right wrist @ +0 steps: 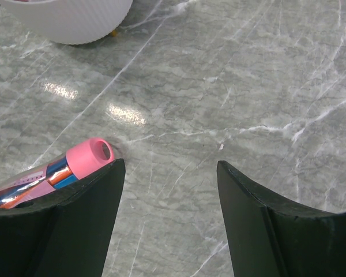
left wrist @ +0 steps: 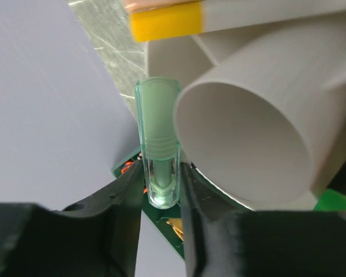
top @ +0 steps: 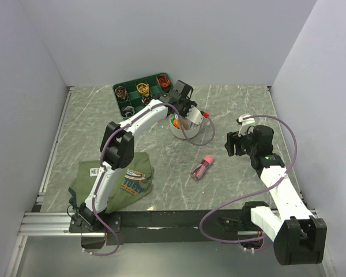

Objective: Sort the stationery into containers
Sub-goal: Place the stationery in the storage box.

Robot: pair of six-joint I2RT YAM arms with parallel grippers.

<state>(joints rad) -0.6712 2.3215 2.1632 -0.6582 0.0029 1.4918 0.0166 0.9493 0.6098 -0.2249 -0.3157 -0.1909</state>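
The white divided cup (top: 187, 131) stands mid-table, and my left gripper (top: 185, 105) hangs over it. In the left wrist view a clear green pen (left wrist: 157, 144) stands upright beside the cup's central tube (left wrist: 242, 144). My left gripper (left wrist: 160, 176) has a finger against each side of that pen's end. A yellow-banded marker (left wrist: 167, 20) lies across the top of that view. A pink-capped marker (top: 201, 168) lies on the table in front of the cup. My right gripper (top: 233, 143) hovers open to its right with nothing between its fingers (right wrist: 170, 167); the pink cap (right wrist: 89, 156) shows by its left finger.
A green compartment tray (top: 139, 92) with coiled items sits behind the cup at the back left. A folded olive shirt (top: 124, 182) lies at the front left under the left arm. The cup's ribbed wall (right wrist: 69, 20) shows top left in the right wrist view. White walls enclose the table.
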